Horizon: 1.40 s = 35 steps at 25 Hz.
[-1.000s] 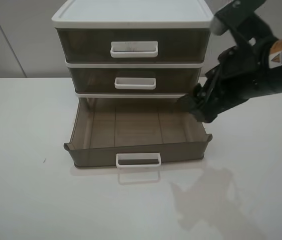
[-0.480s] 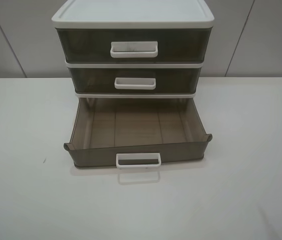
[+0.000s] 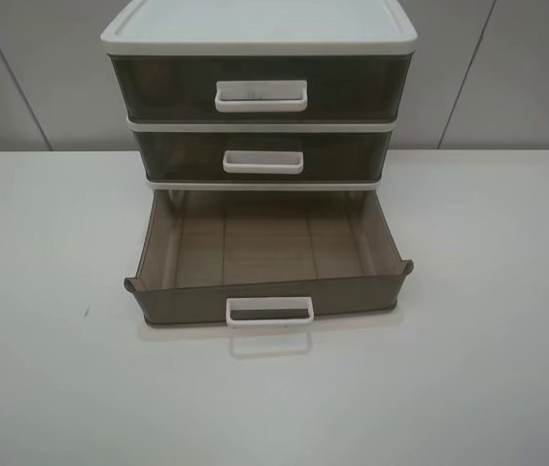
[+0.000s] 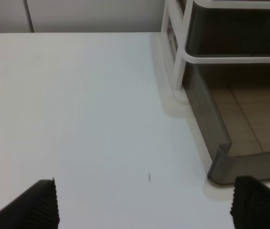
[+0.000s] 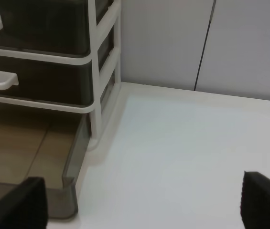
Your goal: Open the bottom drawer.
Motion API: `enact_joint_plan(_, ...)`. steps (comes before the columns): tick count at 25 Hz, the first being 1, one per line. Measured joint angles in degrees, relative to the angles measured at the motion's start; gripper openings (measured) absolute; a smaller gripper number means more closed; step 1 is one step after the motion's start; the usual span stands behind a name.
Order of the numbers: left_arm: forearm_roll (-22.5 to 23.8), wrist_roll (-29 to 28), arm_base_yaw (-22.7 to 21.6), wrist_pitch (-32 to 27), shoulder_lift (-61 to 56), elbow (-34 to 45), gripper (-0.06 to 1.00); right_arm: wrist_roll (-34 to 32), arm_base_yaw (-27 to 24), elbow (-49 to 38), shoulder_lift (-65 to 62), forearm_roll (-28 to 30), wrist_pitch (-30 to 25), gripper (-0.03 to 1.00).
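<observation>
The bottom drawer [image 3: 264,254] is smoky-brown translucent plastic with a white loop handle [image 3: 269,311]. It stands pulled far out of the white cabinet frame [image 3: 255,29] onto the table, and it holds nothing. Its left front corner shows in the left wrist view [image 4: 230,162] and its right front corner in the right wrist view [image 5: 70,186]. Neither arm shows in the exterior high view. My left gripper [image 4: 144,207] is open over the table left of the drawer, with only the fingertips [image 4: 37,205] showing. My right gripper [image 5: 139,205] is open to the right of the drawer.
The middle drawer [image 3: 262,155] and the top drawer [image 3: 259,89] are shut, each with a white handle. The cabinet stands at the back of a white table [image 3: 41,291] in front of a grey panelled wall [image 3: 507,78].
One second ago the right arm hung by the drawer's right rear corner in the exterior high view. It has drawn back out of that view. The drawer has not moved.
</observation>
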<state>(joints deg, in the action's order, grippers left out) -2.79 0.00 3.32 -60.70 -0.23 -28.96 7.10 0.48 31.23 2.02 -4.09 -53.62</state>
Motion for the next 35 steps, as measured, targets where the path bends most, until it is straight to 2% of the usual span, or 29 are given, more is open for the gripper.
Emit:
enact_joint_plan(3, 0.0, 0.0, 0.0, 0.0, 0.0, 0.0, 0.74, -0.1, 0.0, -0.1, -2.2, 0.0, -0.6, 0.80)
enact_joint_plan(7, 0.0, 0.0, 0.0, 0.0, 0.0, 0.0, 0.74, -0.6, 0.0, -0.1, -2.2, 0.4, -4.2, 0.80)
enact_joint_plan(12, 0.0, 0.0, 0.0, 0.0, 0.0, 0.0, 0.74, -2.2, 0.0, -1.3, -2.2, 3.2, -6.6, 0.80)
enact_joint_plan(18, 0.0, 0.0, 0.0, 0.0, 0.0, 0.0, 0.74, -5.8, 0.0, -1.5, -2.2, 6.5, -6.8, 0.80)
enact_joint_plan(35, 0.0, 0.0, 0.0, 0.0, 0.0, 0.0, 0.74, -6.2, -0.1, -1.5, -2.2, 6.8, -6.9, 0.80)
